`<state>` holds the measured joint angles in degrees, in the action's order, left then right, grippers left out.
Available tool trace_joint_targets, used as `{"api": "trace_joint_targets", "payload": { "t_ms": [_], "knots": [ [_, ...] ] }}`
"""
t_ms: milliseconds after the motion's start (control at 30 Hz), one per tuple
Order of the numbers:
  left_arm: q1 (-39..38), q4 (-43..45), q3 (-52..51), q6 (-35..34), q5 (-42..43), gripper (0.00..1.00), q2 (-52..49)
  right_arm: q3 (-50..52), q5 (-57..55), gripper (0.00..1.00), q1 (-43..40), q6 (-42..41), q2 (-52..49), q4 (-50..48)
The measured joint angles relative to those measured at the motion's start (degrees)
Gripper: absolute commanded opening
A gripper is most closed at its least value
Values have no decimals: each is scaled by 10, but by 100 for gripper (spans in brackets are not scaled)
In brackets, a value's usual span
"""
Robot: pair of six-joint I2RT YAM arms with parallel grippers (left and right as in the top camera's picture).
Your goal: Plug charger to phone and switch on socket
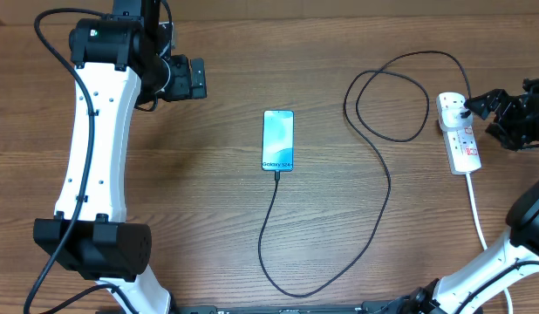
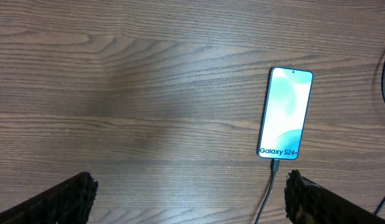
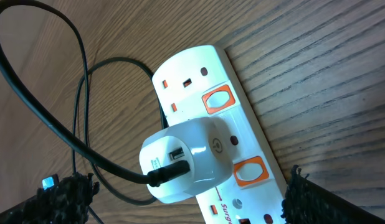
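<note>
As the right hand (image 1: 486, 117) hovers, the socket (image 1: 461, 139) lies beside it.

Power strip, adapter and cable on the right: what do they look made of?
Power strip: hard white plastic, smooth with a slight sheen; switches rimmed orange-red. Adapter: the same kind of glossy white plastic, rounded corners catching light. Cable: black, matte, probably rubbery sheath, since it lies in loose loops.

1. The brown wooden table (image 1: 208, 201) was seen matt, its grain plainly marked.
2. The slim teal-screened phone (image 1: 278, 138) was shown glossy.
3. The white plastic power strip (image 3: 242, 124) was shown smooth and shiny.
4. The thin black cable (image 1: 390, 183) was shown smooth.
</note>
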<state>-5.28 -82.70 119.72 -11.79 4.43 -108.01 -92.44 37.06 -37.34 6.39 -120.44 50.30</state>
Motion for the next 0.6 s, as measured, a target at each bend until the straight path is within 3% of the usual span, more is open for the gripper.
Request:
{"api": "trace_joint_targets", "payload": {
  "t_ms": [600],
  "knots": [
    [0, 0, 0, 0, 0, 100, 0, 20, 0, 100, 4, 0, 0, -21]
  ]
}}
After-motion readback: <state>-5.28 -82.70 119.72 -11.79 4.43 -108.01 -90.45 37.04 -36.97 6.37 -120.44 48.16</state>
